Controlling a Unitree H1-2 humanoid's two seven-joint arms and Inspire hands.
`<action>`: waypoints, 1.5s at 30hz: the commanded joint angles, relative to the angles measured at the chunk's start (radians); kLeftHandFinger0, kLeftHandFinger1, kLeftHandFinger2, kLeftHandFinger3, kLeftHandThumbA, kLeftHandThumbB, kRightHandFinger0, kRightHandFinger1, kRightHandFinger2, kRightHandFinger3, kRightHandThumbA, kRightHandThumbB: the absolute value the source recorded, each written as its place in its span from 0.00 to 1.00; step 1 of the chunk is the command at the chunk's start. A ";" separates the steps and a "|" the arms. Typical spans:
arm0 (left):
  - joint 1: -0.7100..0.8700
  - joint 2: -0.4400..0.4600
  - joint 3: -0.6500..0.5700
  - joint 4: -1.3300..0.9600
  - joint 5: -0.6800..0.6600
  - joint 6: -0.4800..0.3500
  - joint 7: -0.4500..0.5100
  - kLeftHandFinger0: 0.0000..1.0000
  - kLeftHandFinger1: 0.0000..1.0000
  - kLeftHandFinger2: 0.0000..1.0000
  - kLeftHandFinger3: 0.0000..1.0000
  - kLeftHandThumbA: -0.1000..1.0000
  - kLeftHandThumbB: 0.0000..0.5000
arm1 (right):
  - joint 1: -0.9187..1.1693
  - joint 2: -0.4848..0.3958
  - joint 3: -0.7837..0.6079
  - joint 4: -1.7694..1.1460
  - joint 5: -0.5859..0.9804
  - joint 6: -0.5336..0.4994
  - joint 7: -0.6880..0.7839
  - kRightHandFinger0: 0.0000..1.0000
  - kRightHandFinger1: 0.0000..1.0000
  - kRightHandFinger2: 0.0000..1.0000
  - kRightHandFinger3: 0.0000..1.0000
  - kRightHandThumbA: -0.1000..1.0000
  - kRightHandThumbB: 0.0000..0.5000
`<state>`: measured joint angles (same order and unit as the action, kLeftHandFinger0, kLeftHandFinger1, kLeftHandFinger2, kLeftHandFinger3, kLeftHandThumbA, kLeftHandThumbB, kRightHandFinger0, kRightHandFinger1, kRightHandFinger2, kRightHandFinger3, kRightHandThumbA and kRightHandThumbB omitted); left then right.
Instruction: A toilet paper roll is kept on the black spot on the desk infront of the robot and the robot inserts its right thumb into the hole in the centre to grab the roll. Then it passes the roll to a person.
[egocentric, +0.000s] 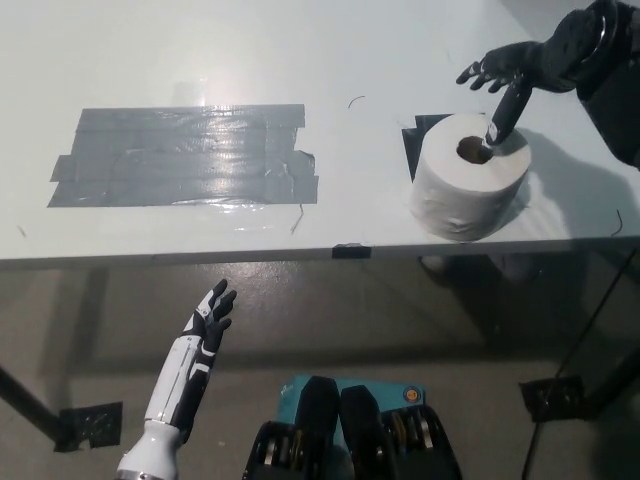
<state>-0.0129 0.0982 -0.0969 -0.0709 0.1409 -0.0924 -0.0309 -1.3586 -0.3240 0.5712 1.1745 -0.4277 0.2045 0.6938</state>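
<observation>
A white toilet paper roll (468, 187) stands upright on a black spot (413, 145) near the desk's front right, hole facing up. My black right hand (513, 72) hovers just behind and above the roll, open with fingers spread. Its thumb points down, the tip right over the far rim of the hole (472, 150). The hand holds nothing. My white left hand (208, 323) rests open below the desk edge at the lower left.
The white desk (300, 60) carries a large patch of grey tape (185, 155) at the left. Its front edge (300, 252) runs across the middle of the picture. Dark floor and table legs lie below.
</observation>
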 joint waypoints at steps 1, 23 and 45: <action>-0.020 0.009 0.002 -0.018 0.003 -0.016 -0.009 1.00 1.00 1.00 1.00 1.00 0.15 | -0.034 0.005 0.002 0.004 -0.042 -0.008 -0.076 1.00 1.00 1.00 1.00 1.00 0.88; -0.026 0.009 0.002 -0.018 0.005 -0.022 -0.007 1.00 1.00 1.00 1.00 1.00 0.17 | -0.031 0.065 -0.009 0.118 -0.055 -0.052 -0.148 1.00 1.00 1.00 1.00 1.00 0.65; -0.048 0.014 0.001 -0.032 0.004 0.004 -0.014 1.00 1.00 1.00 1.00 1.00 0.21 | 0.052 0.091 -0.062 0.140 -0.051 -0.075 -0.381 0.38 0.66 0.77 0.43 0.00 0.31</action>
<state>-0.0429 0.1026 -0.0983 -0.0711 0.1444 -0.0886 -0.0311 -1.3009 -0.2154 0.5534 1.3118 -0.5003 0.1387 0.4429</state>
